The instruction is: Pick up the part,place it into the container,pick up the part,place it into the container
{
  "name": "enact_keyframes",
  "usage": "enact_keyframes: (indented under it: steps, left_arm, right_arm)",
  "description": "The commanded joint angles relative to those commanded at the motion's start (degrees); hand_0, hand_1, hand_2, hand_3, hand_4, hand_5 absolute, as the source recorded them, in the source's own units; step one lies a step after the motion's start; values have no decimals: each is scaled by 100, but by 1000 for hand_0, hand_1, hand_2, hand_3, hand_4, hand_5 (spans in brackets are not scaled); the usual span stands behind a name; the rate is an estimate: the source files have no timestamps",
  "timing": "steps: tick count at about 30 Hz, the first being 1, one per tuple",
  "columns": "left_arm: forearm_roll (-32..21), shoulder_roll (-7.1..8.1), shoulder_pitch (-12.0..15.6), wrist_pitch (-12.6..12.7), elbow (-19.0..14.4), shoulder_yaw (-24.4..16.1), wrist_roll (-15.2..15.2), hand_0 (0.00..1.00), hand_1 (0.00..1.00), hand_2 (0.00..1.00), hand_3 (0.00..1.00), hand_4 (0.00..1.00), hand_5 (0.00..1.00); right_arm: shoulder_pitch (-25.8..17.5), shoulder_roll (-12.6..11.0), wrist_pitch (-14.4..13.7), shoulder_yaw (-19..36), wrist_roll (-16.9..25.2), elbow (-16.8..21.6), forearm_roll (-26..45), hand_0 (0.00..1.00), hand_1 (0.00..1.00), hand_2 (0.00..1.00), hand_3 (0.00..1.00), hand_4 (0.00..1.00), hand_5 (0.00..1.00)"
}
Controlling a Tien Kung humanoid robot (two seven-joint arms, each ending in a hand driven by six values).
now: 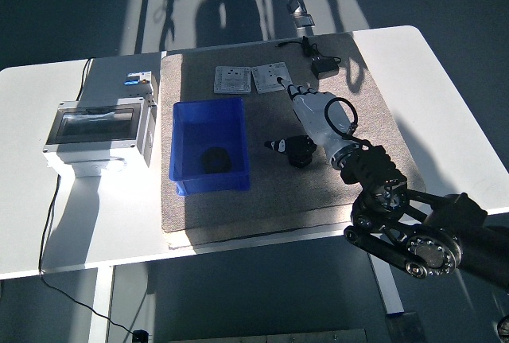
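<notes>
Part [213,158], a small dark round lump, lies in the blue container [208,114], well left of the right hand [312,116]. White fingers [291,88] stretch wide, holding nothing. Two grey plates [231,79] lie just beyond the fingertips on the worktop [32,96]; a black adapter [324,66] sits nearby.

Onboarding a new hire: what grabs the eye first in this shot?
The bright blue bin on the tan mat, with one dark part lying inside it. Next, the robot's white right hand, fingers spread and empty, over the mat right of the bin, near two grey plates at the mat's far edge.
</notes>
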Motion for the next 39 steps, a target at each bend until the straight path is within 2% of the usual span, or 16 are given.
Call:
enact_keyframes:
  steps: [1,2,4,7,8,13,14,18,19,20,25,26,31,32,33,39]
  left_arm:
    - [7,-2,-1,-1,0,-3,1,712,718,705,471,925,998]
    - [11,-3,-2,-2,0,-5,2,712,719,705,471,925,998]
    - [26,-4,-8,-5,0,-10,3,712,719,705,471,925,998]
    - [34,-3,-12,-7,0,-11,2,712,719,705,471,925,998]
    - [31,-2,-12,-6,0,-11,1,712,718,704,468,923,998]
    - [33,4,-17,-4,0,-12,-5,712,718,704,468,923,998]
    - [34,5,-19,-4,0,-13,-6,712,718,704,467,923,998]
    - [43,8,-22,-5,0,-20,-10,712,718,704,467,923,998]
    - [50,8,-23,-5,0,-24,-11,712,718,704,467,923,998]
    - [53,8,-24,-5,0,-26,-12,712,718,704,467,922,998]
    - [67,8,-25,-1,0,-43,-19,712,718,704,467,922,998]
    - [74,9,-26,-1,0,-47,-21,712,717,704,467,922,998]
    - [114,10,-32,2,0,-74,-36,712,717,704,467,922,998]
    - [121,11,-33,2,0,-78,-38,711,718,704,466,922,998]
    - [127,12,-35,3,0,-82,-41,711,718,704,466,922,998]
    - [140,16,-29,15,0,-98,-68,711,716,703,466,922,998]
  right_arm:
    - [-11,12,104,-14,-93,-44,47,564,726,835,902,873,340]
    - [-20,29,195,-34,-148,-90,107,555,688,794,827,896,362]
    - [-31,64,312,-105,-192,-201,258,555,688,794,827,896,362]
    - [-31,85,366,-178,-196,-299,376,555,688,794,827,896,362]
    - [-31,90,377,-204,-195,-333,409,534,633,733,750,849,318]
    - [-25,117,410,-334,-188,-452,527,534,633,733,750,849,318]
    - [-21,123,418,-367,-189,-466,544,504,581,663,712,841,309]
    - [-1,144,434,-491,-197,-511,564,504,581,663,712,841,309]
    - [3,150,410,-531,-196,-530,545,504,581,663,712,841,309]
    - [4,154,379,-551,-191,-540,526,457,469,484,594,637,153]
    - [7,163,115,-609,-161,-574,316,457,469,484,594,637,153]
    - [9,164,74,-618,-153,-577,275,414,407,412,557,433,37]
    - [19,180,-174,-661,-81,-626,158,414,407,412,557,433,37]
    - [20,182,-218,-663,-66,-640,151,385,395,413,561,372,2]
    - [20,185,-271,-663,-48,-658,148,385,395,413,561,372,2]
    - [31,145,-790,-506,196,-645,176,383,400,414,555,372,2]
